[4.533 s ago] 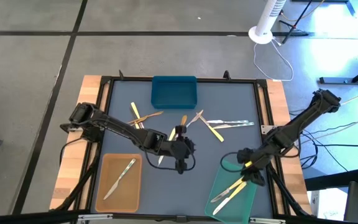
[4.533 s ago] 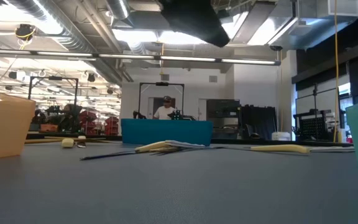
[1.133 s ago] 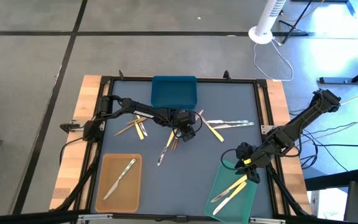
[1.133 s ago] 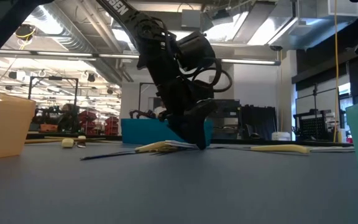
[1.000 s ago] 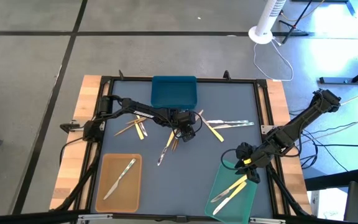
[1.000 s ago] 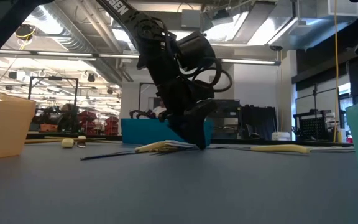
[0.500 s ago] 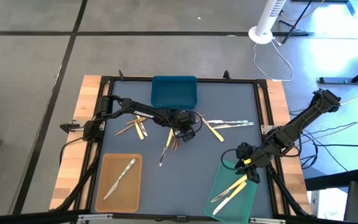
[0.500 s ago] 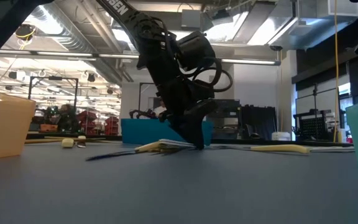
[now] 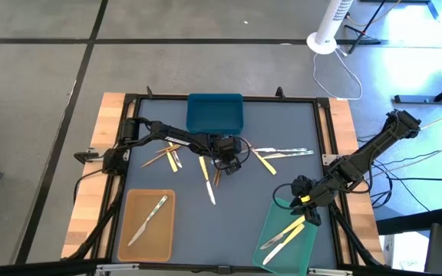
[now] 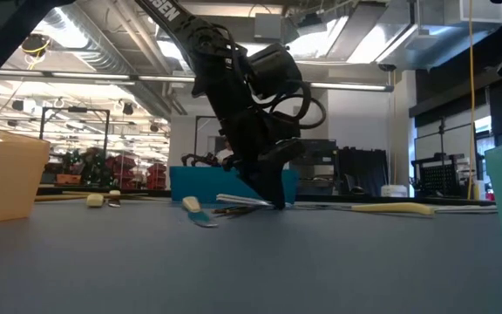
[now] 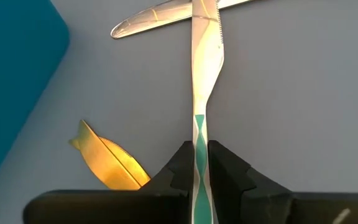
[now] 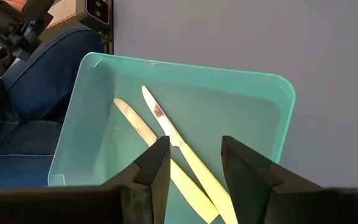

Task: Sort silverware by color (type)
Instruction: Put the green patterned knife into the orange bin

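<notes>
Left hand [image 9: 229, 162], down at the middle of the dark grey surface [image 9: 282, 130] just near-side of the blue rectangular tray [image 9: 215, 113], has its two dark fingers [image 11: 180, 167] pinched tight on the handle end of a thin silvery-white plastic knife [image 11: 204, 87]. The wrist view shows the serrated blade running straight out from the grip, and from above the knife points to the right and toward the far side, still low on the surface.

Around it lie loose pieces: a wood-brown spoon-like utensil [image 11: 107, 158] beside the fingers, another silvery piece [image 11: 160, 14] crossing under the knife's tip, a pale yellow utensil [image 9: 265, 162] to the right, and a small brown-and-yellow cluster [image 9: 167, 156] to the left. One silvery knife [image 9: 150, 218] already rests in the tan tray [image 9: 146, 241] at the near left.

Right hand [image 12: 194, 163] hovers over the green tray [image 12: 278, 118] at the near right, fingers parted and empty, with two pale yellow knives [image 12: 166, 155] lying inside.

A knife like this is probably very light, thin and a bit springy (and slick). Held at the handle end, the long blade may swing or twist, so a firm pinch and a gentle lift look wise; the crossing piece could be dragged along.
</notes>
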Robot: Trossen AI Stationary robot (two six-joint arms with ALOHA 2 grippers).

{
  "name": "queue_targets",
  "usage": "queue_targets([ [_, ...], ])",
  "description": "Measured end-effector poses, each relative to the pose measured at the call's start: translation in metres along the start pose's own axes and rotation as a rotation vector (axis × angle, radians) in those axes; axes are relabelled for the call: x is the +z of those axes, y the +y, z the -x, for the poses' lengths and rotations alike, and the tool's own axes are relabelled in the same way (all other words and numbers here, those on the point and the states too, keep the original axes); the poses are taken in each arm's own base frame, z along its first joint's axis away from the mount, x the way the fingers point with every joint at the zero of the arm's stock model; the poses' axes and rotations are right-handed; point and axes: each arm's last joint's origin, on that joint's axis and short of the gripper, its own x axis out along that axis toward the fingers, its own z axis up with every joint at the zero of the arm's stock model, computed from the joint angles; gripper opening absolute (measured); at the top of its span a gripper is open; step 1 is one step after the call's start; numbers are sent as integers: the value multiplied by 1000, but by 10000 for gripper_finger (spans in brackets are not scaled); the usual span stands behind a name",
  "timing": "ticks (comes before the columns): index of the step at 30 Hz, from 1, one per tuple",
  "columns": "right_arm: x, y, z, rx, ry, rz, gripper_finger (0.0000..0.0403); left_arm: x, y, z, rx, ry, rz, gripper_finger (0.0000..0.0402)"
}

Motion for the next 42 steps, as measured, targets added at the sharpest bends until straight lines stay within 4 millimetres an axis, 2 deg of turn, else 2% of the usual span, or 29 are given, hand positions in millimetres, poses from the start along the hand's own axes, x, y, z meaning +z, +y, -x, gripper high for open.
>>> queue_targets([
  [22,0,0,0,0,-1,23,131,1,1,3,2,0,-12,25],
  [33,0,0,0,0,-1,23,131,17,2,35,-18,-64,-39,25],
  [42,0,0,0,2,-3,23,131,18,-7,73,-38,-71,-215,25],
])
